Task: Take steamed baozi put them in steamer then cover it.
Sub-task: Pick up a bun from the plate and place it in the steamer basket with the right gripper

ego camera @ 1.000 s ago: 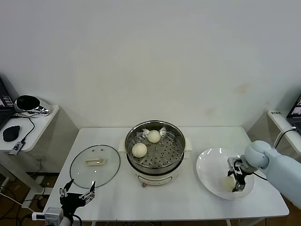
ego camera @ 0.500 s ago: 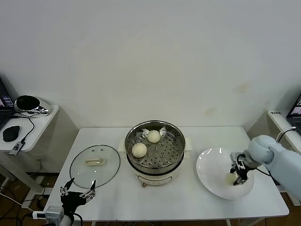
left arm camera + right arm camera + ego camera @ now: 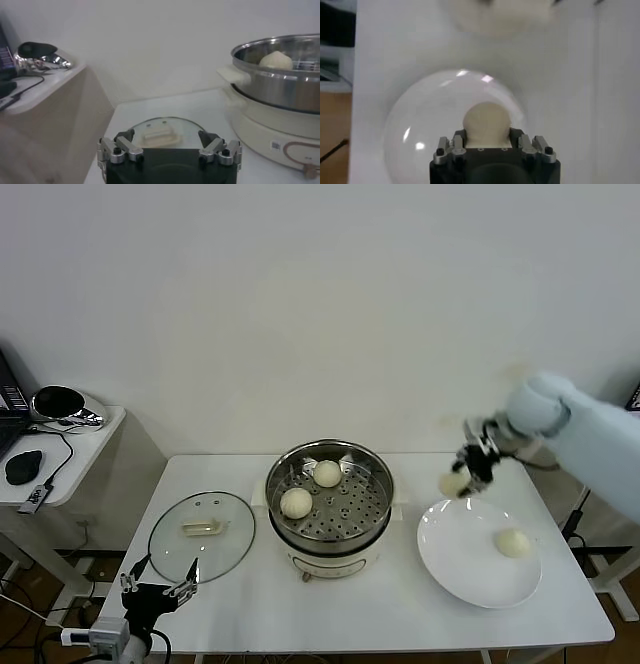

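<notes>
The steamer (image 3: pixel 329 506) stands mid-table with two baozi (image 3: pixel 327 474) (image 3: pixel 296 502) on its perforated tray. My right gripper (image 3: pixel 462 474) is shut on a third baozi (image 3: pixel 451 484) and holds it in the air above the far left edge of the white plate (image 3: pixel 460 549), to the right of the steamer. The right wrist view shows this baozi (image 3: pixel 487 117) between the jaws over the plate (image 3: pixel 420 130). A fourth baozi (image 3: pixel 513 543) lies on the plate. The glass cover (image 3: pixel 202 534) lies flat left of the steamer. My left gripper (image 3: pixel 155 589) is open, low at the front left, facing the cover (image 3: pixel 165 132).
A side table (image 3: pixel 60 459) with a shiny helmet-like object (image 3: pixel 62 406) and a mouse stands at the far left. The left wrist view shows the steamer's steel wall (image 3: pixel 280 82) and a baozi (image 3: pixel 275 60) inside. The wall rises behind the table.
My right gripper has lifted a baozi off the plate and carried it up and left toward the steamer. One baozi now shows on the plate. The left gripper barely moved.
</notes>
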Available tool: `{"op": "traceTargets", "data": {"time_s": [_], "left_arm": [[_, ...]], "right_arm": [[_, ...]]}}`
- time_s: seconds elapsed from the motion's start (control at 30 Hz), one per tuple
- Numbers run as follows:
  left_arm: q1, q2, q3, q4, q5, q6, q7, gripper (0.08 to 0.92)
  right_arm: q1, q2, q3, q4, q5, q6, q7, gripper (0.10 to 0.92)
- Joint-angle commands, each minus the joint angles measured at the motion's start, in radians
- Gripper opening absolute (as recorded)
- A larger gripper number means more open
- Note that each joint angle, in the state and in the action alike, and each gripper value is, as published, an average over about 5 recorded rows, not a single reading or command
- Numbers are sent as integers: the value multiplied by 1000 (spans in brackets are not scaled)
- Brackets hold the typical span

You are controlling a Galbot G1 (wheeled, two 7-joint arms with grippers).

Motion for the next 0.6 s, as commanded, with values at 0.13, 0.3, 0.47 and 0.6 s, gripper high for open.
{"op": "traceTargets", "data": {"time_s": [0.13, 0.3, 0.47, 0.6], "left_arm": [[4, 2, -16, -9, -12, -1, -3, 823], [4, -1, -27, -27, -23, -1, -3, 823], [6, -11, -31, -37, -26, -1, -4, 823], [8, -21, -34, -39, -34, -1, -3, 823]], "right_arm": [[262, 320, -188, -114, 138, 494, -33, 535], [253, 407, -242, -152, 103, 755, 33, 535], [221, 457, -257, -116, -40, 884, 46, 535], [185, 476, -255, -66, -123, 953, 48, 535]]}}
